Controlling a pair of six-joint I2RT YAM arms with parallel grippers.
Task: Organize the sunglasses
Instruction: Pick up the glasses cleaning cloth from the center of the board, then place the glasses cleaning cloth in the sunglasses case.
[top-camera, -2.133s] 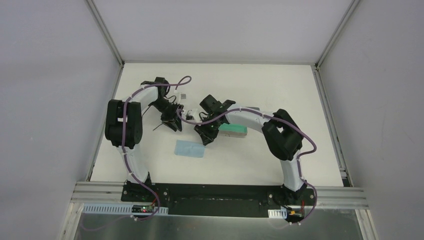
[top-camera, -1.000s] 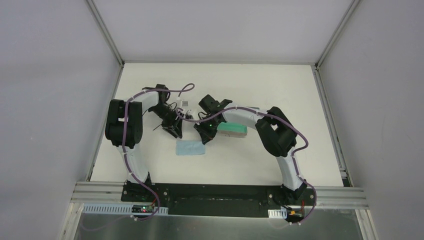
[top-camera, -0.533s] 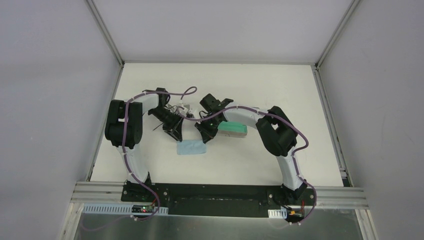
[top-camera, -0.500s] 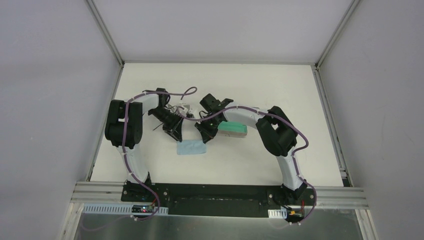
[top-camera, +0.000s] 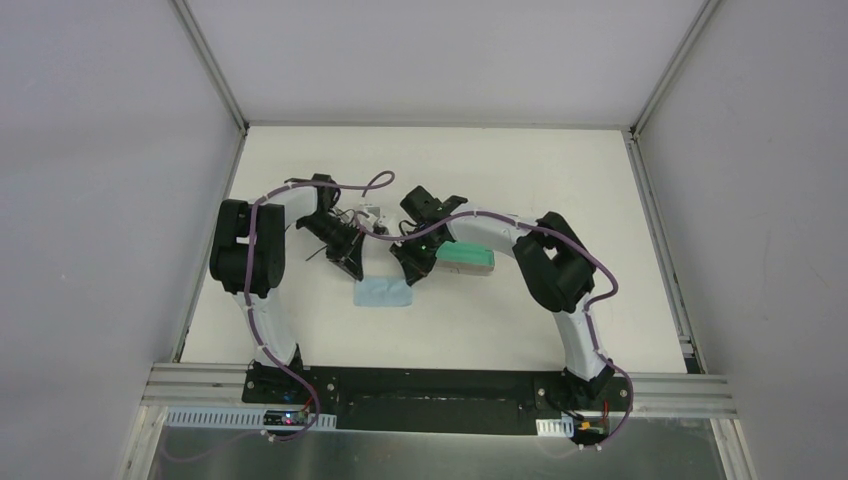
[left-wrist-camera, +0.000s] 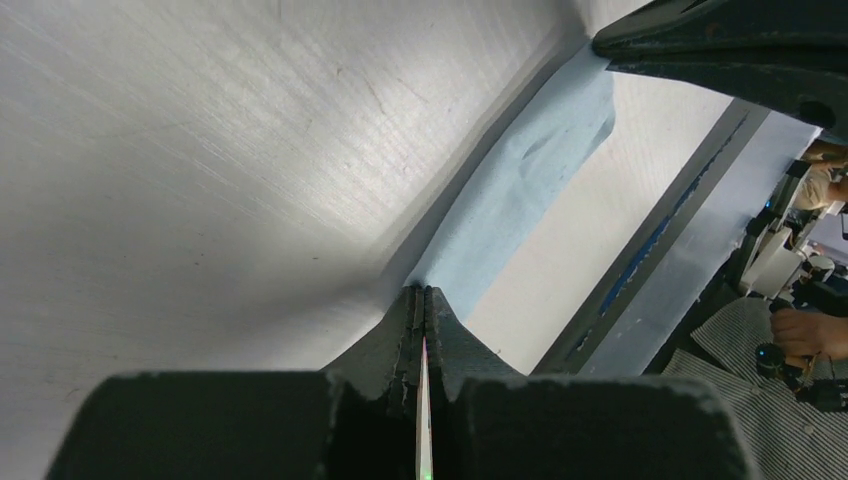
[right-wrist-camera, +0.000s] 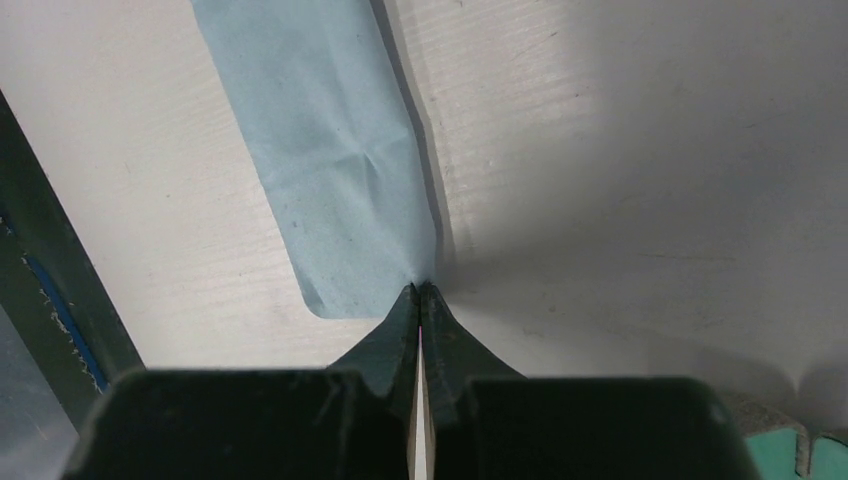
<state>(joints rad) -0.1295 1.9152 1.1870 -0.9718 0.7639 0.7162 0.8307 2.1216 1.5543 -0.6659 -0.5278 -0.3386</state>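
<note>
White desk (top-camera: 520, 170) under grey walls: left fingers (left-wrist-camera: 408, 325) and right fingers (right-wrist-camera: 404, 322) each pinch shut on a corner of the light blue cloth (top-camera: 381, 294). Sunglasses (top-camera: 316, 256), mostly hidden, poke out just beside the left fingers. Likely the cloth-folding step; next needs both corners lifted together.

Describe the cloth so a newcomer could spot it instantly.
On the white table, look near the middle, left of the green case. The cloth lies there, nearer the front edge. It alone is flat, thin and pale blue.
</note>
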